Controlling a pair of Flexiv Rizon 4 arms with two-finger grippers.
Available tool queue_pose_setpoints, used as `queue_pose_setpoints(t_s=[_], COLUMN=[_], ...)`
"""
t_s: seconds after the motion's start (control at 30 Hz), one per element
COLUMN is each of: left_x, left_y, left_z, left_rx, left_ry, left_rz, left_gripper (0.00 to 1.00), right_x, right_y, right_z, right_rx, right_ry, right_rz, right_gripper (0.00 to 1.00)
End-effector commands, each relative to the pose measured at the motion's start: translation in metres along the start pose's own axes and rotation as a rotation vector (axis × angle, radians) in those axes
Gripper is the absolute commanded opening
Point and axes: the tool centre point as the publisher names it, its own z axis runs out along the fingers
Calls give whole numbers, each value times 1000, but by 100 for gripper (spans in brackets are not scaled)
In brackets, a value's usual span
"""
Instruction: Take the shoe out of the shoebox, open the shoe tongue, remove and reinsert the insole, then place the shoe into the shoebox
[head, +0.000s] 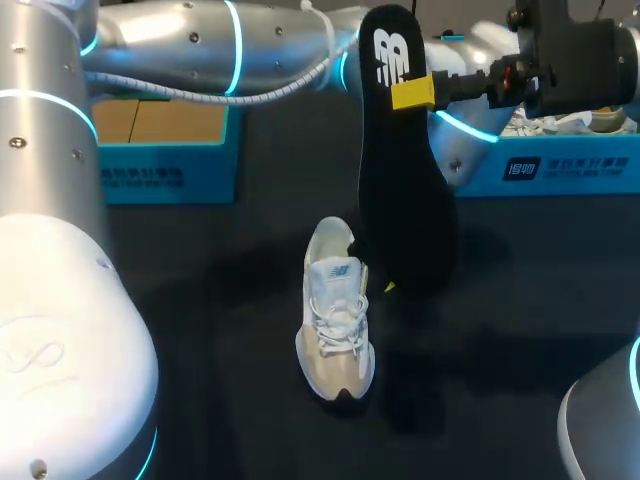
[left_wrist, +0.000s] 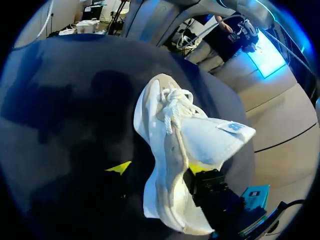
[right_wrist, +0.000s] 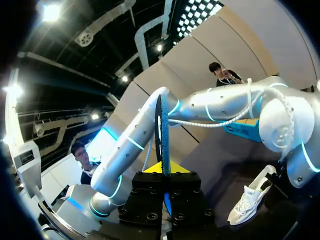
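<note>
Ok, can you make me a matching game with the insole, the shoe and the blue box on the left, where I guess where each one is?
Things:
1. insole
2. shoe
3. left blue box

Places:
A. standing at the back of the table
B. lying on the table in the middle
C. held up in the air by the right gripper

Pairs: 1-C, 2-B, 3-A.

A shoe (head: 336, 320) of pale mesh cloth with cord laces is seen on a matt black table (head: 200, 380), a matt black insole (head: 400, 180) at its 12 o'clock, satin silvery metal on the left arm (head: 170, 40), and blue printed cardboard on the shoebox (head: 165, 175) at 10 o'clock.
</note>
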Motion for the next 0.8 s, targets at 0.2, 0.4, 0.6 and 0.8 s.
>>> queue_pose_setpoints(t_s=[0.2,0.4,0.6,0.8], left_x=[15,16,29,42], left_y=[-1,-2,-5,-11], left_z=[-45,-70,-104,-136], left_rx=[40,48,37,17], left_ry=[-220,-362,-531,-667], left_rz=[24,-7,-28,-37], left_gripper=[100,100,100,100], right_x=[-6,-13,-18,-26], right_y=[4,13,18,19], right_z=[-5,-32,-61,-84], right_rx=[-63,-197,-248,-267], right_ry=[-32,-59,-100,-129], right_rz=[31,55,81,135], right_gripper=[0,0,0,0])
